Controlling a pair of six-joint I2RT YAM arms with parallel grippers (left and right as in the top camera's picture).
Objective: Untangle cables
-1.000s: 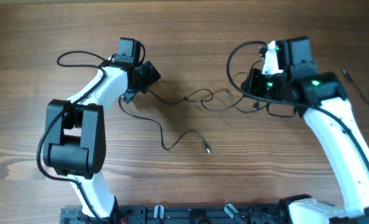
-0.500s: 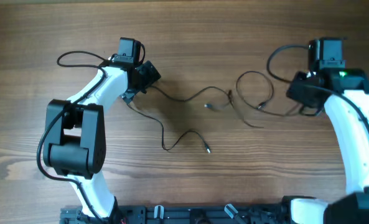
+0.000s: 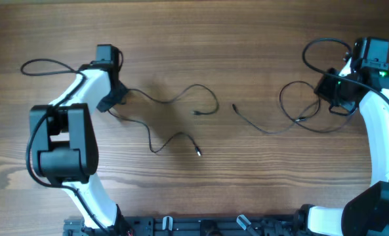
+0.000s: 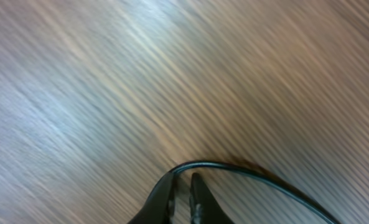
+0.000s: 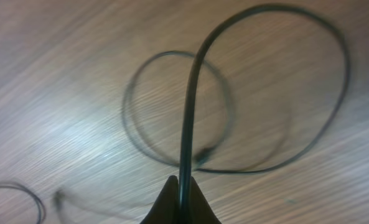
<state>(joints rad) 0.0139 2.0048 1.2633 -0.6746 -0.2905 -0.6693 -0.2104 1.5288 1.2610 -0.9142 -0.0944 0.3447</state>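
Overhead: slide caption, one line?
Left gripper pinches left cable, right gripper pinches right cable; strands apart on wood table.

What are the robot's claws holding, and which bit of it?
The left claw pinches the left cable mid-length, with both plugs lying free. The right claw pinches the looped right cable along its wire, not at a plug.

On the table [image 3: 194, 39], the left cable [image 3: 161, 101] and the right cable [image 3: 267, 132] lie well apart, with a gap between them at the middle. The left cable starts at my left gripper [image 3: 113, 103], over on the left. One strand runs right toward the centre and hooks back. A second strand wanders nearer and ends near of that hook. The right cable has its free end just right of centre. From there it dips nearer, then loops rightward to my right gripper [image 3: 330, 99] at the right edge.
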